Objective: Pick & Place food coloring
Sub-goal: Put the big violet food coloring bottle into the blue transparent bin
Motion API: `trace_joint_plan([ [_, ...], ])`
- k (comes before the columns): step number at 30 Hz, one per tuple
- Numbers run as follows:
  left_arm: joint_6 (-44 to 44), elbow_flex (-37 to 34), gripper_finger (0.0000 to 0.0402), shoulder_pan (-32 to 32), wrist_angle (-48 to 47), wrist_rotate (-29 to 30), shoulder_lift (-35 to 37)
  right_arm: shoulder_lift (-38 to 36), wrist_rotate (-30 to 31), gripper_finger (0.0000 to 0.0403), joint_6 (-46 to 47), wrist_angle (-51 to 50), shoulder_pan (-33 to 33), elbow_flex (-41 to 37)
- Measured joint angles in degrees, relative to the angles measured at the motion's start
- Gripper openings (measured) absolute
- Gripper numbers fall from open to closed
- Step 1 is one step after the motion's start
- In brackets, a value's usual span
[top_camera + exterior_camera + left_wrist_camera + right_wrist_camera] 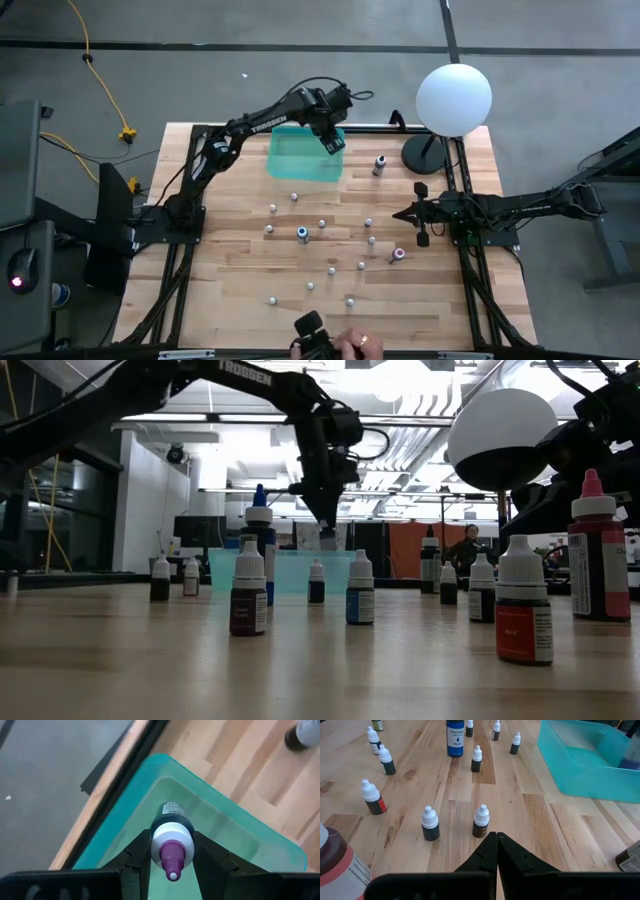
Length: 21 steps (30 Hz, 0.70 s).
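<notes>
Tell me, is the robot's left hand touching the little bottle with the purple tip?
Touching. In the left wrist view, the left hand has both dark fingers pressed against the bottle, gripping it above the teal bin.

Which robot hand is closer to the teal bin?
Left. The left gripper hangs right over the bin, holding a bottle. The right gripper waits beside it, over the table.

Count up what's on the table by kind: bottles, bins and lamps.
Bottles standing on the table: 14
Bottle held by the left end effector above the bin: 1
Bin: 1
Lamp: 1
Total: 17
</notes>
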<state>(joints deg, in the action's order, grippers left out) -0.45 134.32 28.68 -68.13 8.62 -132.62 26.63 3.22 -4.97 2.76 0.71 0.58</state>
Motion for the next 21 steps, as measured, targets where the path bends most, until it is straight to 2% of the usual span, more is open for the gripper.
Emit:
trace_joint_plan([
  [21,4.45,0.03,0.0104,-1.02,5.74,2.55,-3.11,0.0,0.02,0.0,0.0,0.02,0.02,0.0],
])
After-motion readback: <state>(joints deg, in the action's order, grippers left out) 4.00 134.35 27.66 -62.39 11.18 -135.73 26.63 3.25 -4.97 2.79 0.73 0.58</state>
